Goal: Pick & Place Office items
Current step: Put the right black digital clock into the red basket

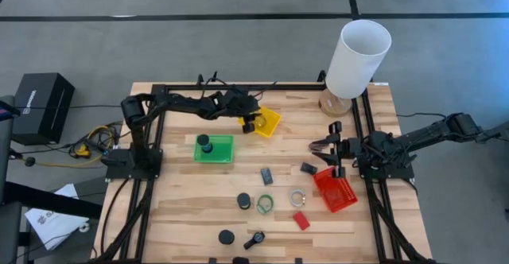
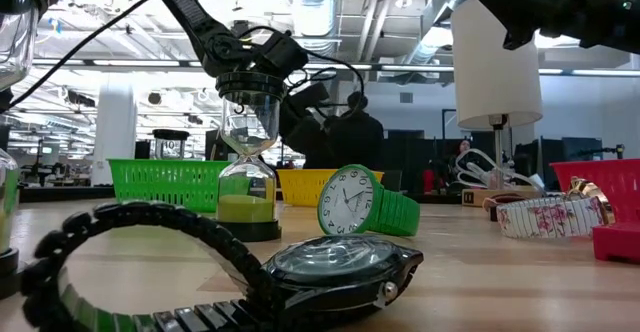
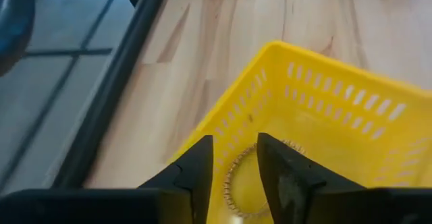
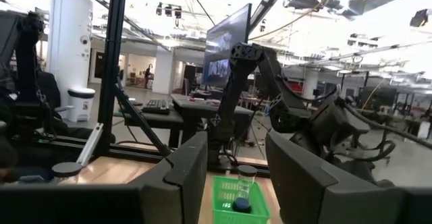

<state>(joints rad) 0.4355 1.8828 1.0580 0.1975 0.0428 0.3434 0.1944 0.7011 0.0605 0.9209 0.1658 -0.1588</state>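
A black watch (image 2: 300, 272) lies nearest on the tabletop (image 1: 191, 204), then a green watch (image 2: 365, 202). Farther back, the left gripper (image 3: 233, 177) hangs over the yellow tray (image 3: 351, 109), jaws a little apart, holding nothing (a thin bracelet (image 3: 236, 183) lies inside). The right gripper (image 1: 326, 146) waits above the red tray (image 1: 336, 191), jaws partly open, empty.

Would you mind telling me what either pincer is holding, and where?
Nothing: the left pincer stands open above a bracelet in the yellow tray; the right pincer is open, empty.

You've got three mesh trays (image 1: 216, 149) (green, yellow, red), one white cylinder (image 1: 358, 59), and roughly nine small items (image 1: 266, 203) scattered about.
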